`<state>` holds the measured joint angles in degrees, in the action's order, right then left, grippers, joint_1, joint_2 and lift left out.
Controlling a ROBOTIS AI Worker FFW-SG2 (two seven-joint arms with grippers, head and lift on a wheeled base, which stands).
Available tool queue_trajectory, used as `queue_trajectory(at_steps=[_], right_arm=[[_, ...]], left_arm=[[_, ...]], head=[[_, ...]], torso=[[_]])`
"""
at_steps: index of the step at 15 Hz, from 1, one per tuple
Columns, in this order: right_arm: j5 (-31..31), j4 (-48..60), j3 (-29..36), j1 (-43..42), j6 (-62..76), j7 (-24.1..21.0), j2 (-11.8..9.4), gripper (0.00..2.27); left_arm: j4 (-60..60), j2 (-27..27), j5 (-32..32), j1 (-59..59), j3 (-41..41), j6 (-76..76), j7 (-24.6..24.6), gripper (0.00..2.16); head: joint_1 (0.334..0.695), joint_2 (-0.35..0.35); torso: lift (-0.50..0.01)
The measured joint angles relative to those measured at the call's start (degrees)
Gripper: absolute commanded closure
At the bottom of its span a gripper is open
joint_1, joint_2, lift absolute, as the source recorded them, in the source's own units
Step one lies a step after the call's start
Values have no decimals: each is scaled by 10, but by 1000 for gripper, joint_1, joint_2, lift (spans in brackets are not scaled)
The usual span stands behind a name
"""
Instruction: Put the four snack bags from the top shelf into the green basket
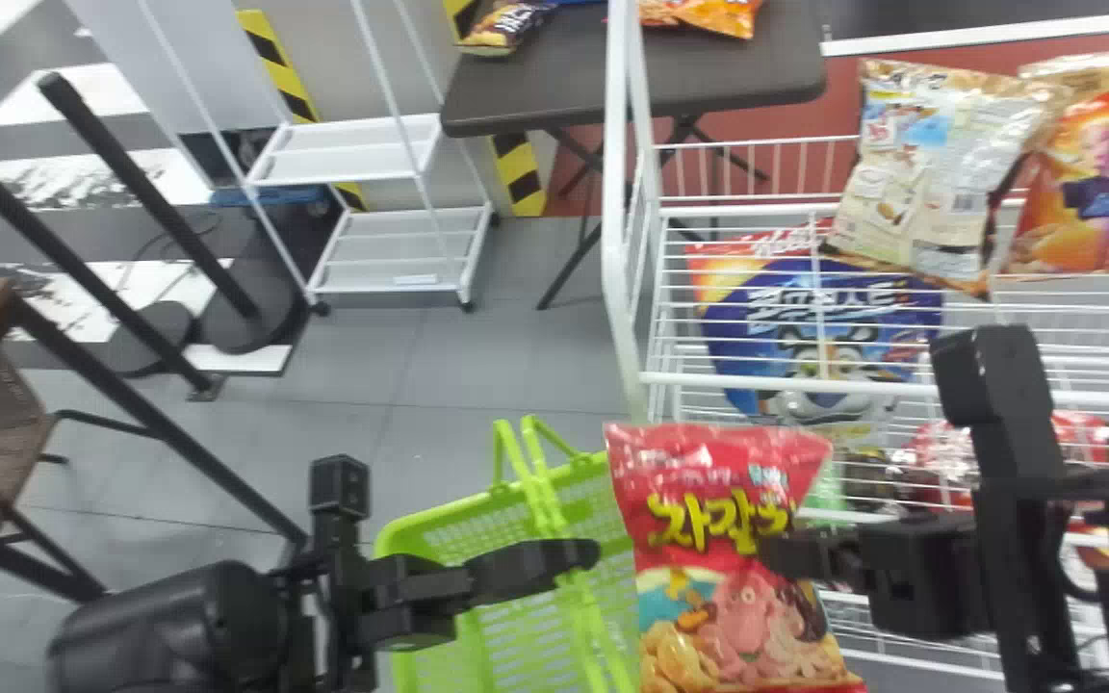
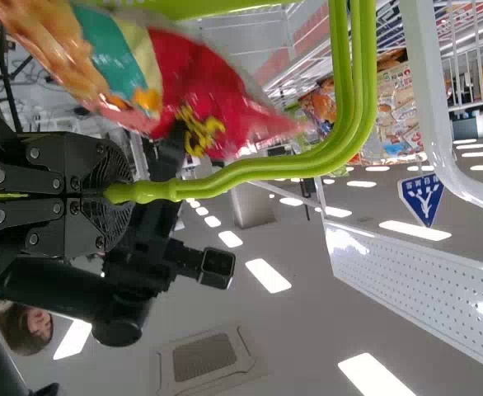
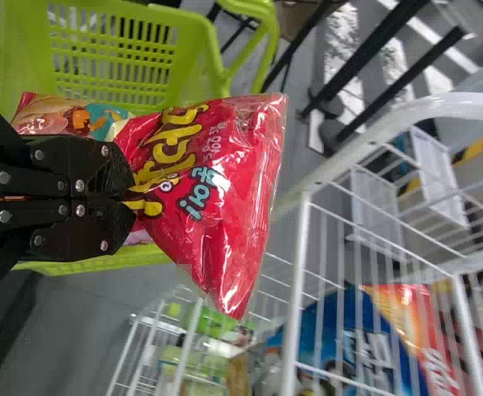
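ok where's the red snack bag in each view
head view: red snack bag low, right of center, partly in front of the green basket
left wrist view: past the left gripper, next to the green handle it grips
right wrist view: clamped in the right gripper, the basket behind it
shared landmark: the green basket, by its rim or handles

The left hand (image 1: 585,555) is at the lower centre of the head view, pointing right, fingers closed; the right hand (image 1: 774,555), lower right, points left level with it, fingers closed too
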<state>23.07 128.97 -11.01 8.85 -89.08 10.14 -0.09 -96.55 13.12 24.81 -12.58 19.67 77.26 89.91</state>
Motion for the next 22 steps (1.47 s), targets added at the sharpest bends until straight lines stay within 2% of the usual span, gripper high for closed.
queue_trajectory(at_steps=[6,7,8,9,10,12,14,19,20,21,22], right_arm=[[-5,-140,-108,-22,155,-2,0,2246],[-5,-164,-126,-33,159,-5,0,2155],[-3,-188,-144,-44,165,-7,0,1598],[-3,-207,-157,-52,180,-8,0,586],[-4,-226,-168,-59,202,-8,0,-2],[-3,-246,-172,-64,219,-6,0,6],[7,-239,-145,-57,200,7,0,33],[64,-105,25,-25,79,37,0,53],[64,-87,52,-24,82,38,0,56],[51,-74,78,-28,101,37,0,56],[26,-70,98,-41,127,36,0,56]], left_arm=[[-5,-6,2,2,-10,13,0,2148],[-5,-7,3,2,-11,13,0,2148],[-5,-7,4,2,-11,13,0,2148],[-5,-7,5,2,-12,13,0,2148],[-5,-7,6,2,-12,13,0,2148],[-6,-7,7,2,-12,13,0,2148],[-6,-7,7,6,-10,13,0,2148],[0,-3,7,14,-7,13,0,2148],[1,-3,6,15,-7,13,0,2148],[1,-3,6,16,-7,13,0,2148],[1,-2,6,16,-7,13,0,2148]], head=[[695,350],[695,350],[695,350],[695,350],[695,350],[695,350],[695,350],[695,350],[695,335],[695,259],[695,214]], torso=[[0],[0],[0],[0],[0],[0],[0],[0],[0],[0],[0]])
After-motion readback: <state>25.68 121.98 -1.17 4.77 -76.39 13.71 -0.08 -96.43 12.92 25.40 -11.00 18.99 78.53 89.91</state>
